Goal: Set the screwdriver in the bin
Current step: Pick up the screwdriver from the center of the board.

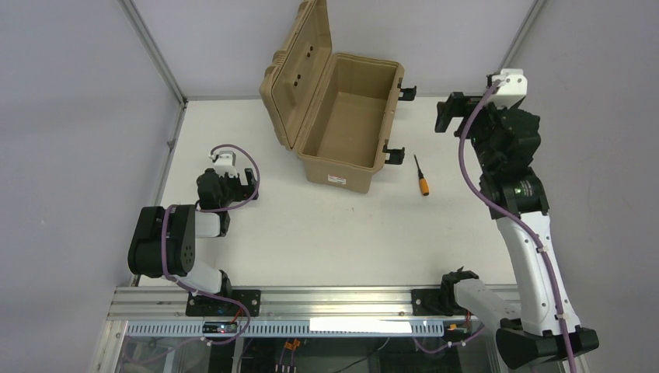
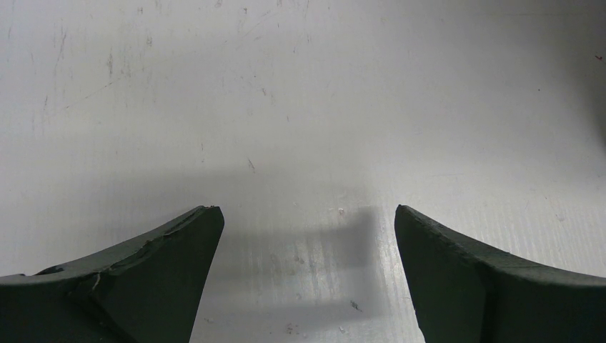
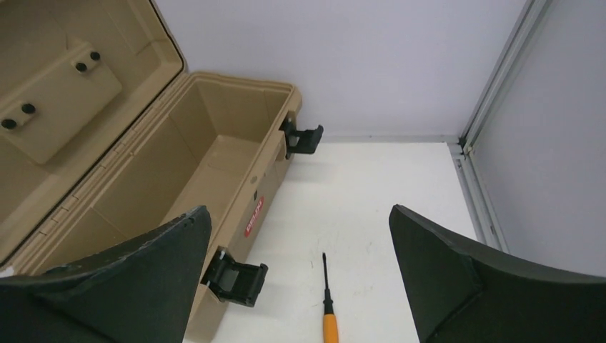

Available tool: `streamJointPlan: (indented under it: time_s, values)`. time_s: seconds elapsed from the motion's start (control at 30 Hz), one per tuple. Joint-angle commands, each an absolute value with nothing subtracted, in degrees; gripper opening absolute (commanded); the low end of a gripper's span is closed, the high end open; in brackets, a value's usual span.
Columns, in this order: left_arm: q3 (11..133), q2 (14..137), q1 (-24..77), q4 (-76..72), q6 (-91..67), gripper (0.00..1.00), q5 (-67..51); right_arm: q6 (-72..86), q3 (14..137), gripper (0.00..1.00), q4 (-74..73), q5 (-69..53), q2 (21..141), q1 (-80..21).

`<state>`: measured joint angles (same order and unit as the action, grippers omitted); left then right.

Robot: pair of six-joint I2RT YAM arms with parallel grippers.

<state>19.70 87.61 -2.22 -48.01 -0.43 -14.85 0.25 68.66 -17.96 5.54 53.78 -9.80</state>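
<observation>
The screwdriver (image 1: 420, 176), with an orange handle and thin black shaft, lies flat on the white table just right of the bin; in the right wrist view it (image 3: 327, 307) lies low between my fingers, shaft pointing away. The tan bin (image 1: 342, 124) stands at the back centre with its lid raised and its inside bare; it also shows in the right wrist view (image 3: 214, 164). My right gripper (image 1: 448, 113) (image 3: 298, 211) is open, held high to the right of the bin, empty. My left gripper (image 1: 249, 183) (image 2: 306, 209) is open and empty, low over the table at the left.
Two black latches (image 1: 394, 155) hang open on the bin's right side, the near one close to the screwdriver tip. Grey walls and a metal frame rail (image 1: 159, 58) border the table at back and sides. The arm bases sit on the front rail (image 1: 334, 299).
</observation>
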Motion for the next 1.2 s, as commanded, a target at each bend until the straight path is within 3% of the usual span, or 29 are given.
streamJointPlan:
  time_s: [0.0, 0.73, 1.17]
  values:
    - [20.2, 86.5, -2.1, -49.7, 0.2, 0.99, -14.6, -1.6, 78.5, 0.99, -23.5, 7.9, 56.1, -10.2]
    - [20.2, 86.5, -2.1, -49.8, 0.1, 0.99, -14.6, -0.9, 104.1, 0.99, -37.7, 10.0, 69.7, -10.2]
    - [20.2, 86.5, -2.1, -49.7, 0.1, 0.99, -14.6, -0.1, 107.4, 0.99, -43.4, 9.1, 81.6, -10.1]
